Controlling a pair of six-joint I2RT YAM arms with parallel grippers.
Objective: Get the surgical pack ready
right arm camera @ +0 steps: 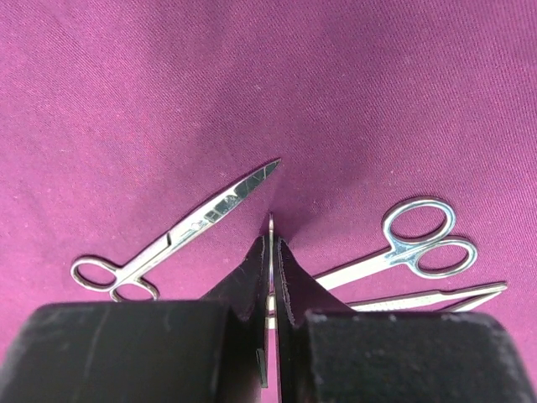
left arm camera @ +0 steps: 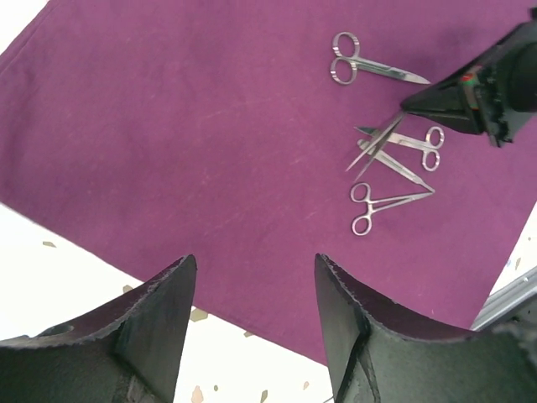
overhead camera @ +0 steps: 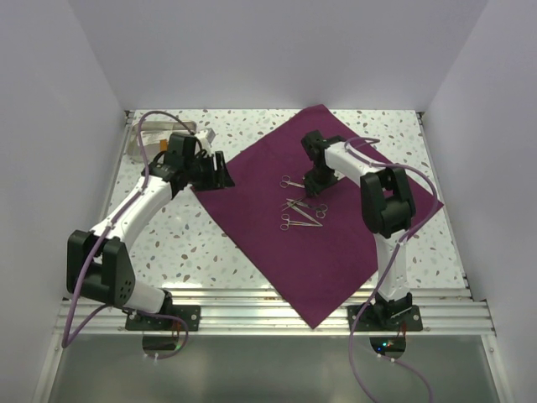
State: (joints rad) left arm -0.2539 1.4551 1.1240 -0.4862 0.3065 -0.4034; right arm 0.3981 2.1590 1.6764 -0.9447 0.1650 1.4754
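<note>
The surgical pack point(overhead camera: 336, 252) lies unfolded; right hand point(right arm camera: 270, 242) pinches thin forceps point(left arm camera: 377, 141), left hand point(left arm camera: 256, 262) spread empty; folding apparently remains.

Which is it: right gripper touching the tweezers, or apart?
Touching. The right wrist view shows the right gripper shut, with the thin metal edge of the tweezers pinched between its fingers.

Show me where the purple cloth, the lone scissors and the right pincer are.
purple cloth point(overhead camera: 336, 260), top view, bare near part.
lone scissors point(left arm camera: 373, 69), left wrist view, mid-shank.
right pincer point(right arm camera: 270, 243), right wrist view, between fingertips shut on a thin metal instrument point(right arm camera: 270, 223).
</note>
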